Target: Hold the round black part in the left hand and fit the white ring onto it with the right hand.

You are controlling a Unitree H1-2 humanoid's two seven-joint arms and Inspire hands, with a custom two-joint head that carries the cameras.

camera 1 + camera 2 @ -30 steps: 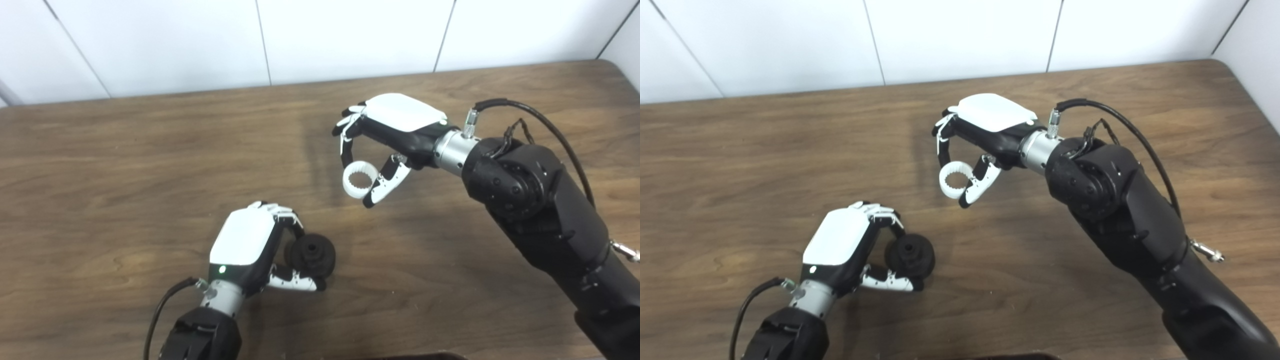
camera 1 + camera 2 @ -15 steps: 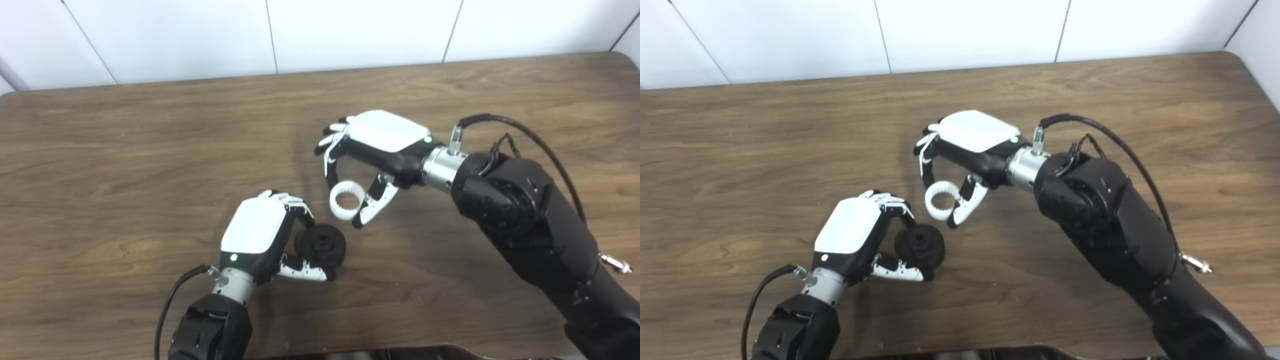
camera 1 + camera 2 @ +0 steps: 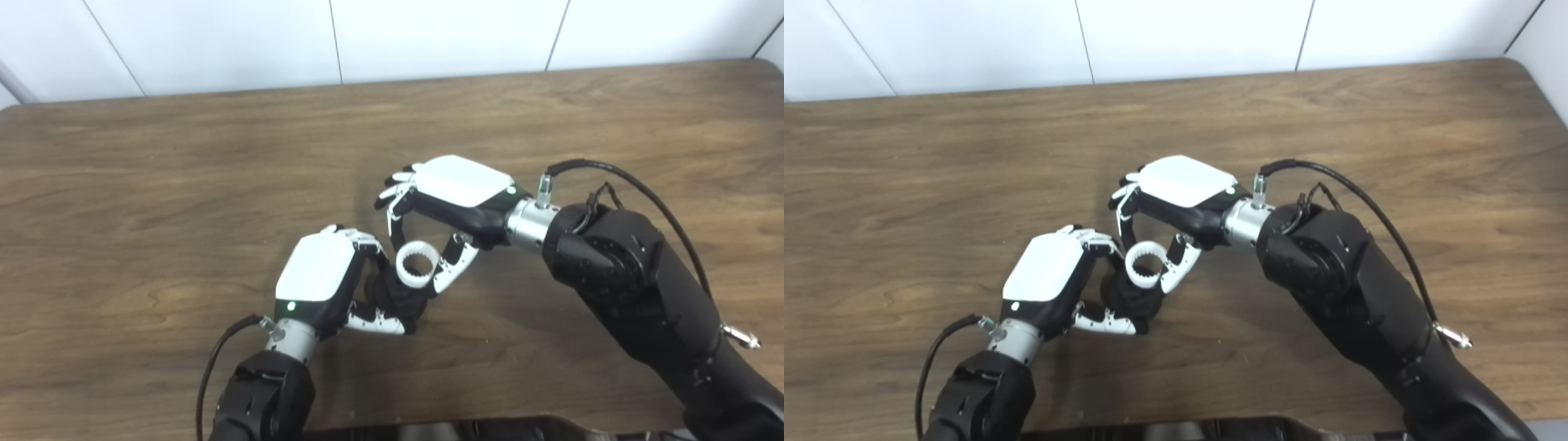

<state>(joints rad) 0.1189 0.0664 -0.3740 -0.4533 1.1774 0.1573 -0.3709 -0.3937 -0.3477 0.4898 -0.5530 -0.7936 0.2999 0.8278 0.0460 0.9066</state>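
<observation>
Table [image 3: 153,184]: brown wood grain, both arms reaching in over it from the near edge.
Right hand [image 3: 450,202]: palm turned down, wrist angled in toward the left; a finger on the far side and the thumb on the near side pinch the white ring by its outer wall.
Left hand [image 3: 318,282]: back of the hand up, fingers curled over and thumb tucked under the round black part, closed on it and holding it low over the wood.
Round black part [image 3: 401,300]: looks like stiff, matte plastic, probably light; its stepped body gives the fingers a rim to grip, leaving the top face free.
White ring [image 3: 418,264]: toothed on the inside, looks rigid, thin-walled and very light; smooth outside, so I would guess it can slip or tilt in a 2-point pinch. Best held by the outer wall, as now.
Where the ring sits: just above the black part, overlapping its upper edge; whether they touch I cannot tell.
</observation>
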